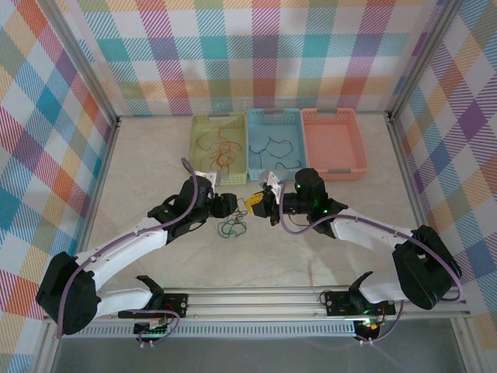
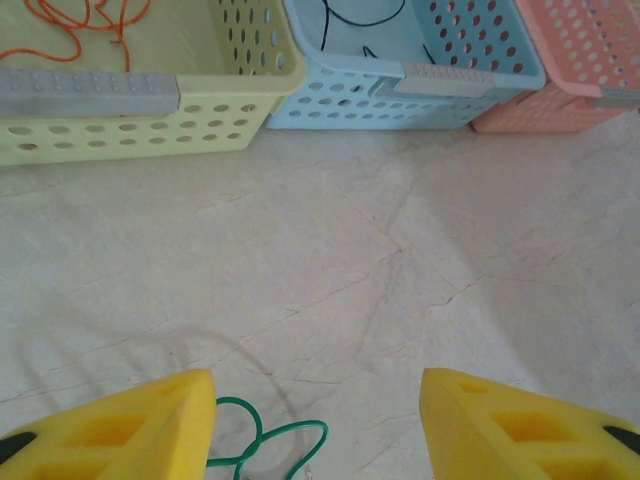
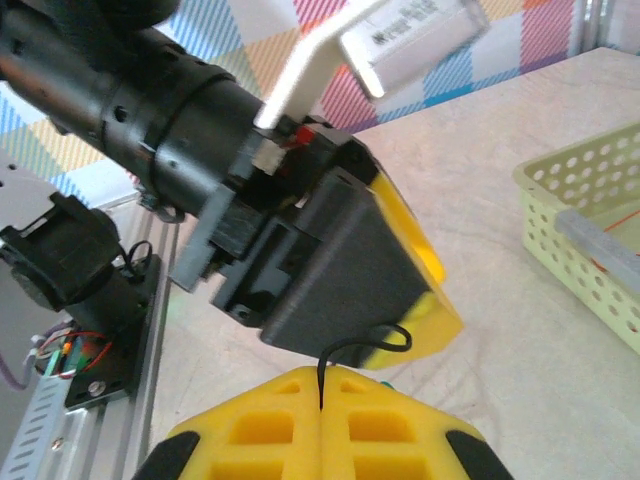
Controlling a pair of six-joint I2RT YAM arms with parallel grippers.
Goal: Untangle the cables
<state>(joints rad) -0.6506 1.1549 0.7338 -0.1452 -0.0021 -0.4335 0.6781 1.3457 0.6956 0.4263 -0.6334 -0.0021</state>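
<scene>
Half-open left claw [image 2: 318, 392] well above the pale counter [image 2: 400, 260], yellow fingers [image 2: 130, 430] apart, nothing between them. Below, close to the left finger, a green cable [image 2: 268, 448] in loose loops, lying flat on the counter. From above, a small green curl in front of the baskets, between the two arms.

Tightly closed right claw [image 3: 322, 388], both yellow pads [image 3: 260, 440] pressed together, pinching a thin black cable [image 3: 372, 343]. A short bit of that cable sticking up from the pads, bent into a little loop at the top. Right in front of it, the black body and yellow tip of the left claw, very near. Touching or not, cannot tell.

At the back of the counter, three baskets in a row, side by side: a yellow-green basket [image 1: 203, 172] on the left, a blue basket [image 1: 264, 167] in the middle, a pink basket [image 1: 334, 144] on the right. Orange cables [image 1: 220, 148] in a messy heap inside the yellow-green one. More black cables [image 1: 276, 143] inside the blue one.
</scene>
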